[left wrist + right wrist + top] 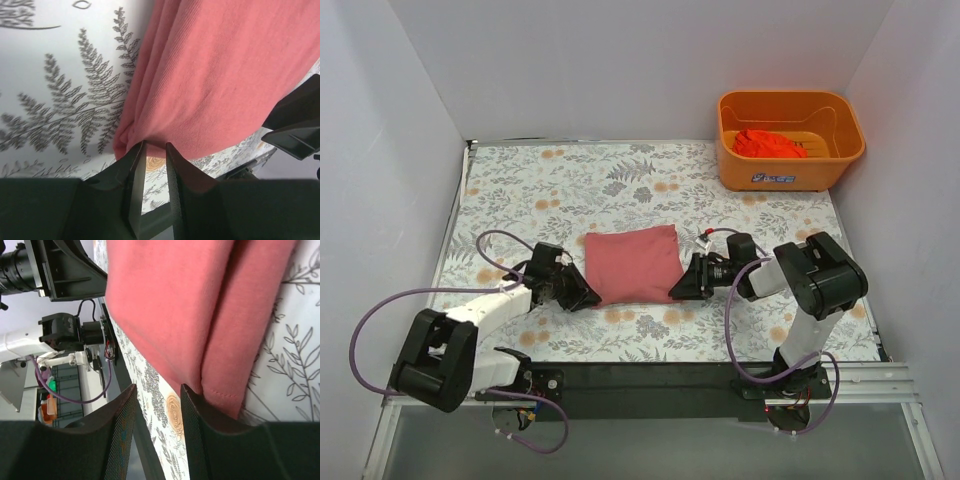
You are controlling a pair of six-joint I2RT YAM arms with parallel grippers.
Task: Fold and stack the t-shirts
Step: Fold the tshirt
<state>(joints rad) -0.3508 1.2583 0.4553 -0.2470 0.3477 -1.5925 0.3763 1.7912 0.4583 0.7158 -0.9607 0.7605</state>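
Note:
A dusty pink-red t-shirt [633, 263] lies folded into a flat rectangle at the middle of the table. My left gripper [588, 296] sits low at its near left corner. In the left wrist view the jaws [155, 145] stand a narrow gap apart with their tips against the shirt's edge [220, 75], and only table pattern shows between them. My right gripper [677, 290] rests at the near right corner. Its fingers [158, 387] are open, one tip touching the folded hem [170, 305]. A brighter orange-red t-shirt [770, 143] lies crumpled in the basket.
The orange plastic basket [790, 172] stands at the back right corner. White walls close in the floral table [570, 180] on three sides. The black mounting rail [660, 380] runs along the near edge, with purple cables looping beside both arms.

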